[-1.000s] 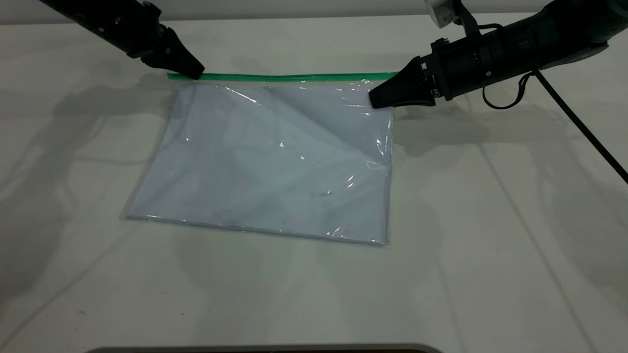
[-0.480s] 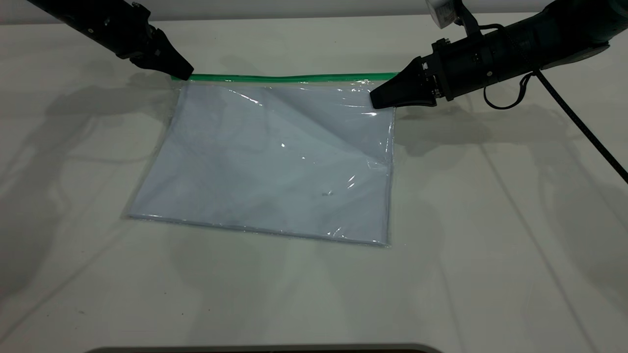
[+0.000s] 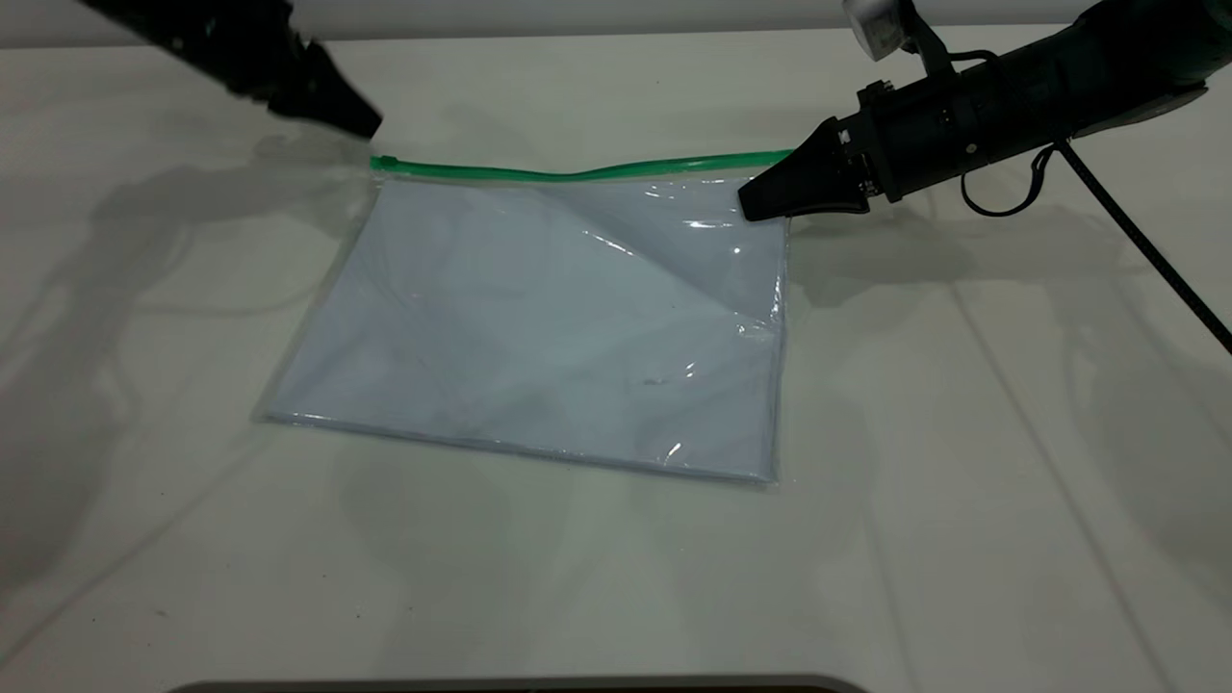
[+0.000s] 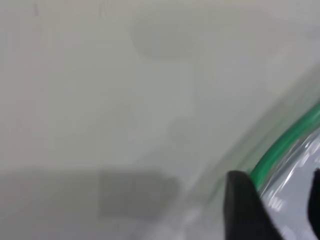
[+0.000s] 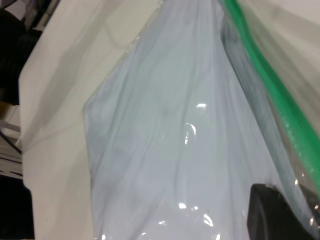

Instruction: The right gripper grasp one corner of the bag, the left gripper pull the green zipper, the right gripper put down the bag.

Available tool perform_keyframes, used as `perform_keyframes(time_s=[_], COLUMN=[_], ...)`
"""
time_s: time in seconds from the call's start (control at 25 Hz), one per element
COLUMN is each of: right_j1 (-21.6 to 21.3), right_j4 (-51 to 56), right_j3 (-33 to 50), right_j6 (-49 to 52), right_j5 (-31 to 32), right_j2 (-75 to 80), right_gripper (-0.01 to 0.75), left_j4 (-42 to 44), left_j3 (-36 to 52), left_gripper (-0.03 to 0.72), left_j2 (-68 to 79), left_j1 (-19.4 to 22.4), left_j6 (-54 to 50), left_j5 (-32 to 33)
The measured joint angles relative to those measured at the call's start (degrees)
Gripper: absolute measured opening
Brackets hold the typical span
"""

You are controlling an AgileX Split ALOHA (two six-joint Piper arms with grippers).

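The bag [image 3: 539, 327], a clear pouch with pale bluish sheets inside, lies flat on the white table [image 3: 962, 481]. Its far edge is the green zipper [image 3: 577, 173], which bows slightly. A small darker slider tab [image 3: 385, 163] sits at the zipper's left end. My right gripper [image 3: 754, 205] is shut on the bag's far right corner and holds it a little off the table. The right wrist view shows the bag [image 5: 170, 150] and zipper [image 5: 270, 85] running away from the right gripper [image 5: 280, 195]. My left gripper [image 3: 364, 123] is open just above and behind the slider, not touching it. The left wrist view shows the zipper [image 4: 285, 145] beside one of its fingers [image 4: 245, 205].
The table has a smooth white top with shadows on it. A black cable [image 3: 1136, 231] trails from the right arm across the table's right side. A grey edge [image 3: 520, 685] shows at the table's front.
My left gripper has let go of the zipper's left end and lifted up and away. The bag has shifted slightly right, and its right corner is still held in my right gripper.
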Motion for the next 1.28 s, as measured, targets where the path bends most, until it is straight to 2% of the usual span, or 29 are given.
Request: perform_keyframes(time_s=[0.12,0.16,0.4,0.48,0.6,0.76,1.0,1.2,1.28], right_j1=[0.0,0.0,0.0,0.0,-0.2,-0.2,-0.2,-0.2,-0.2], right_j4=[-0.3,-1.0,-10.8,-15.9,-22.6,-30.2,-44.0,-52.6,-55.7], right_j3=[0.0,0.0,0.1,0.1,0.2,0.2,0.2,0.2,0.3], right_j6=[0.0,0.1,3.7,6.5,11.5,21.9,40.2,53.9,57.8], right_j5=[-1.0,-2.2,-15.1,-18.1,-19.0,-15.2,-5.9,5.4,7.3], right_j2=[0.0,-0.1,-4.2,-7.0,-12.3,-20.3,-35.7,-47.2,-51.1], right_gripper=[0.117,0.175,0.517,0.566,0.57,0.522,0.489,0.482,0.472], left_j4=[-4.9,-6.3,-10.2,-10.2,-10.2,-9.0,0.7,11.1,15.2], left_j3=[0.0,0.0,0.0,0.0,0.0,0.0,0.0,0.0,0.0], left_gripper=[0.513,0.531,0.551,0.552,0.553,0.553,0.553,0.553,0.553], left_j2=[-3.5,-5.1,-15.0,-18.1,-22.5,-28.8,-39.2,-47.8,-50.5], left_j1=[0.0,0.0,-1.3,-2.0,-2.9,-3.6,-3.9,-3.9,-3.9], left_j6=[0.0,0.0,-0.1,-0.1,-0.3,-4.3,-17.3,-29.2,-33.6], left_j5=[0.9,1.6,6.4,7.4,8.1,9.1,11.5,18.9,21.5])
